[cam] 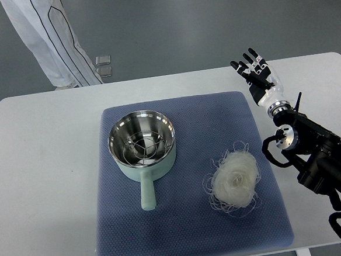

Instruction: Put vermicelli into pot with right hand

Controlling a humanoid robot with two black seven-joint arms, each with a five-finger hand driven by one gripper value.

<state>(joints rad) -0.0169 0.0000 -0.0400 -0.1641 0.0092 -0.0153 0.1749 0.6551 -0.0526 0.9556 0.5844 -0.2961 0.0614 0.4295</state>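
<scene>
So the white nest of dried vermicelli (235, 181) is sitting on the right part of the blue-grey quilted mat (190, 244), well apart from the pale green pot with a shiny steel inside (142, 143), which sits to its left with its handle pointing toward the near edge. The robot's black and white right hand (255, 70) is up at the far right over the white desk (39, 172), fingers spread and holding nothing, not touching the noodles. Someone in white trousers (53, 36) stands at the far left.
</scene>
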